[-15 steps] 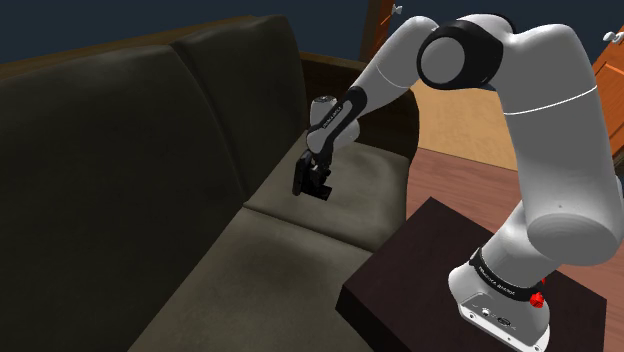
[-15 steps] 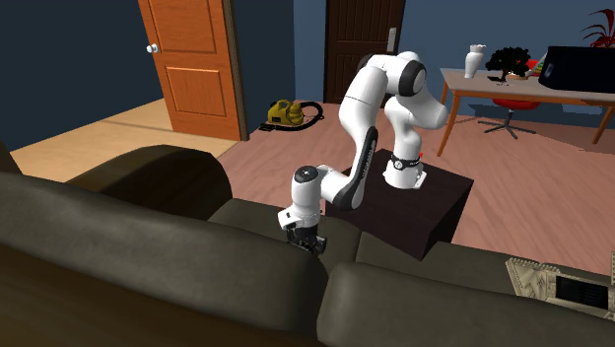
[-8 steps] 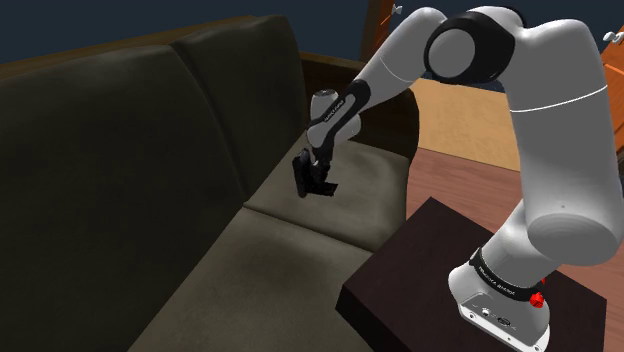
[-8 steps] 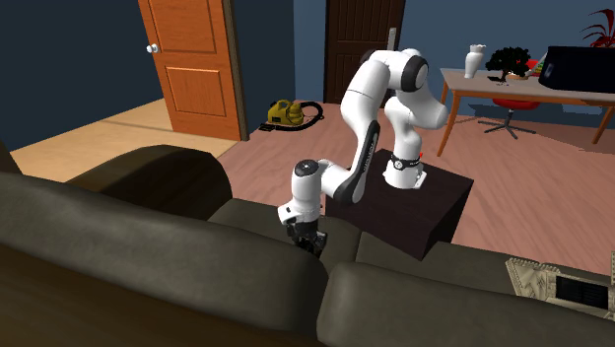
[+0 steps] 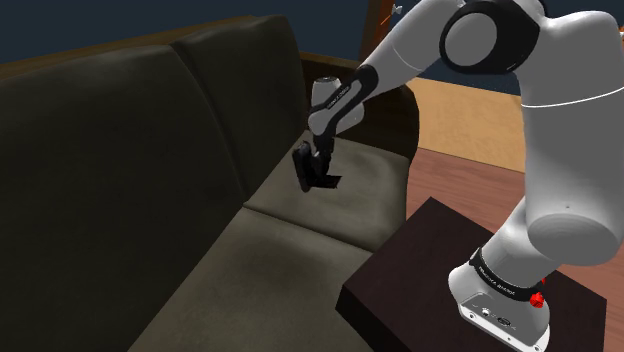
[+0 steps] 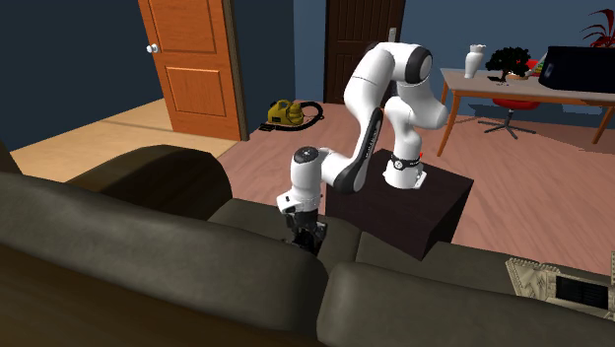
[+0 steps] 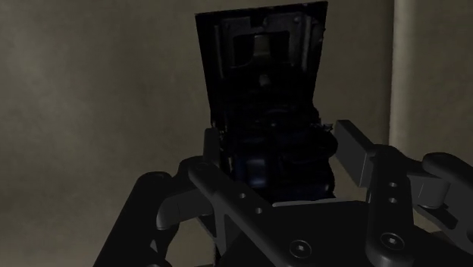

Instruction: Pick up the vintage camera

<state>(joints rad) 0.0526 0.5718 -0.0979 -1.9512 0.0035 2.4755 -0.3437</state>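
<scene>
Raised slightly, two fingers point(image 7: 355, 152) clasp one black camera point(image 7: 261, 91).

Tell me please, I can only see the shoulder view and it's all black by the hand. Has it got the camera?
Observer: Yes. In the wrist view the gripper is shut on the camera, with a finger on each side.
Operator: What does the camera look like?
Observer: It's dark, with a flat flap standing open off its body.
Operator: Is anything on the floor?
Observer: Yes. The second exterior view shows a yellow vacuum near an orange door.
</scene>
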